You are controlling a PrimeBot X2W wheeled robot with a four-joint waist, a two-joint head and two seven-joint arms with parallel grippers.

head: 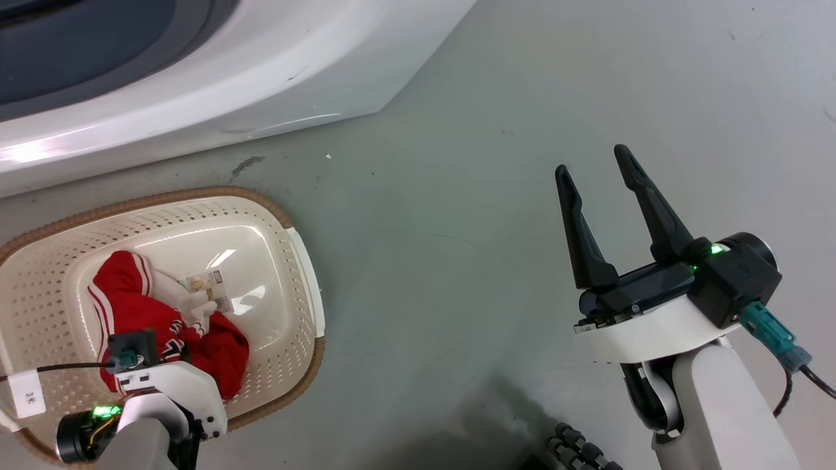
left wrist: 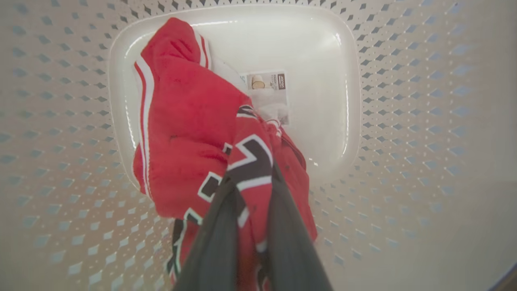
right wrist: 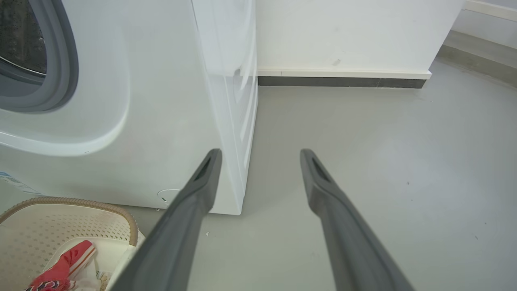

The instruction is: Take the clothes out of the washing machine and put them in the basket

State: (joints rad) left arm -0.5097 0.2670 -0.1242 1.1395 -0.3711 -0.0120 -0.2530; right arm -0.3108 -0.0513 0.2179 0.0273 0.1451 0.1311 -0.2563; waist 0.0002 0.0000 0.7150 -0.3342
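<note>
The grey floor (head: 457,196) takes up most of the room. The big white washing machine (head: 196,98) stands on it, and the right wrist view shows the grey rubber ring (right wrist: 68,60) around its round hole, with the shiny drum inside. Right in front of the machine, on the floor, sits the cream basket (head: 39,281) with lots of little holes and a brown rim. The clothes (head: 124,294) lie inside the basket, on its bottom and toward its left side. They are soft and red, with white stripes and some black-and-white print. The right tool (head: 591,160) hangs over bare floor, well apart from the basket, with its two dark fingers spread wide and nothing between them. The left tool (left wrist: 253,180) reaches down into the basket. Its two fingers are pressed close and pinch a fold of the clothes where the print is. A small paper label (head: 209,282) is stuck on the basket's bottom, just beside the clothes, and the cloth covers part of it.
</note>
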